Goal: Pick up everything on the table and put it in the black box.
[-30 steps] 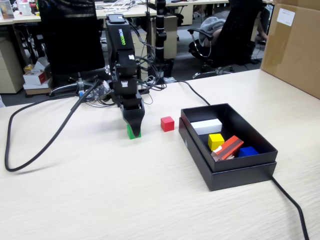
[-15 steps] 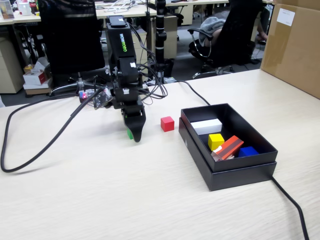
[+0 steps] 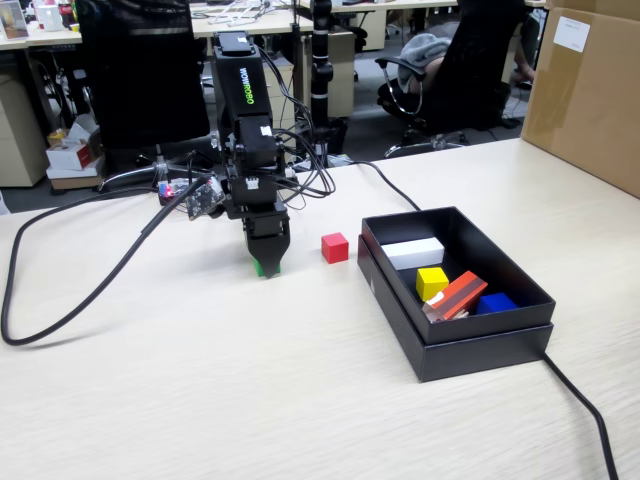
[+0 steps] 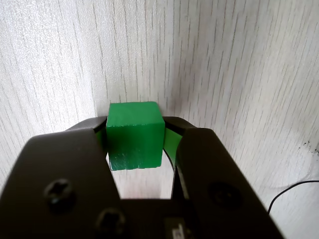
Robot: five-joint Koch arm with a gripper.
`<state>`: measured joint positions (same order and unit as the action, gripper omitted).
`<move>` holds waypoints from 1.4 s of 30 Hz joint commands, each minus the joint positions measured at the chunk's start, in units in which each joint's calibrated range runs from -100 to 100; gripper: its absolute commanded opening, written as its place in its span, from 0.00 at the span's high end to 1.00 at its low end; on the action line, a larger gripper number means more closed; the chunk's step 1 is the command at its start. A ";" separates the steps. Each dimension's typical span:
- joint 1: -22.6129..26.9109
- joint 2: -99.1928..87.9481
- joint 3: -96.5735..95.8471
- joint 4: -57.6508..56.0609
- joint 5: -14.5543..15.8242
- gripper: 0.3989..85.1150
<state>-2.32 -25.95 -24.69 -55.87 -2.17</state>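
The fingers (image 4: 135, 130) are clamped on the green cube (image 4: 135, 135), one on each side face so it cannot twist, and in the fixed view the cube (image 3: 262, 266) sits at or just above the counter (image 3: 200, 380); the red cube (image 3: 335, 247) waits between it and the black box (image 3: 480, 345), likely next; the yellow cube (image 3: 431, 283) already lies inside, among other blocks.

Surface (image 4: 224, 59): pale wood-grain laminate, matt. Green cube (image 4: 135, 141): smooth, slight sheen; tool (image 4: 135, 130) is matt black plastic. Black box (image 3: 480, 342): matt cardboard.
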 commanded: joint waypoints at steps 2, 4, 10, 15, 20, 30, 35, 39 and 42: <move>0.24 -7.72 3.93 -2.75 0.39 0.93; 0.88 -11.85 7.92 -5.78 0.68 0.93; 6.74 -18.85 27.05 -10.61 2.20 0.93; 10.65 -16.56 35.30 -10.53 3.42 0.92; 13.92 -9.44 45.18 -10.18 4.49 0.92; 16.70 20.27 60.23 -7.94 7.28 0.92; 16.80 30.03 59.78 -6.99 8.79 0.92; 16.70 32.67 59.05 -6.64 8.79 0.92; 16.75 33.24 56.88 -6.64 8.64 0.85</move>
<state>14.29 8.61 30.63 -64.15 6.72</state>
